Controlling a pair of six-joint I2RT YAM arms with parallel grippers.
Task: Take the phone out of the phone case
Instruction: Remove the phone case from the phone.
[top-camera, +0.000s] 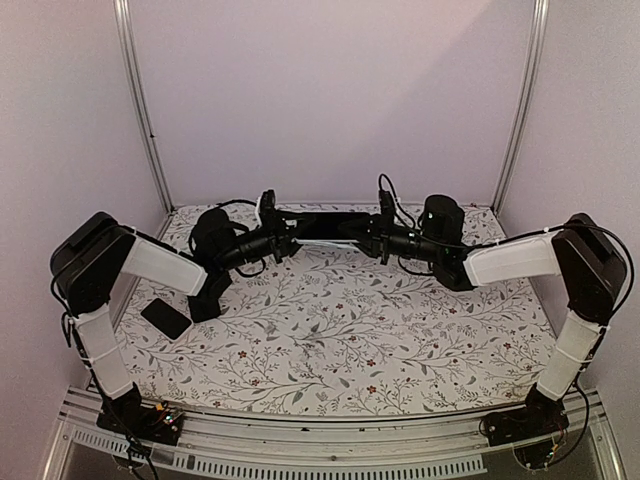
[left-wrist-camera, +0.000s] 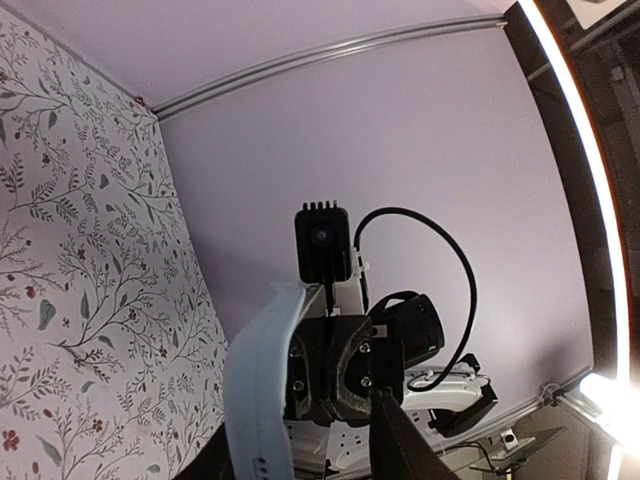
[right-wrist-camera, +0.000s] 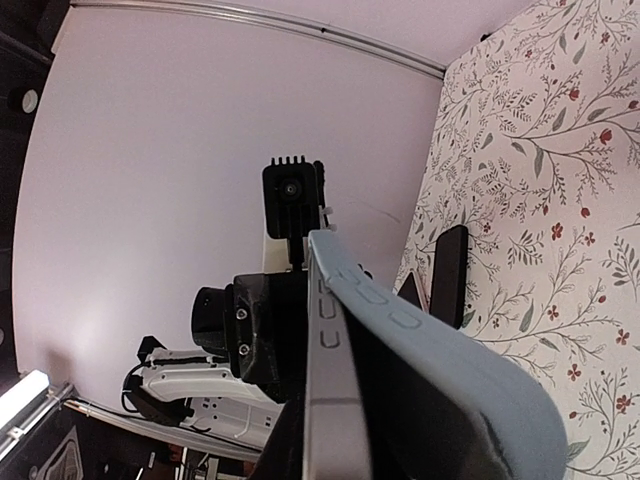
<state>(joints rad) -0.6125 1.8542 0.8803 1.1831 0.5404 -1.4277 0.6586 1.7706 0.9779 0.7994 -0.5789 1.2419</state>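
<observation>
My right claw (top-camera: 358, 238) is clamped on the smooth, curved grey phone case (right-wrist-camera: 420, 370) at upper centre; my left claw (top-camera: 292, 240) is partly open.

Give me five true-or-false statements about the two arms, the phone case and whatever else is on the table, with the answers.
1. The left gripper and right gripper face each other at the far side of the table. True.
2. The phone case lies untouched on the table. False: it is clamped in the right gripper.
3. A black rectangular slab lies on the table beside the left arm. True.
4. The table surface is plain white. False: it has a floral print.
5. The right gripper is open. False: it is shut on the phone case.
</observation>
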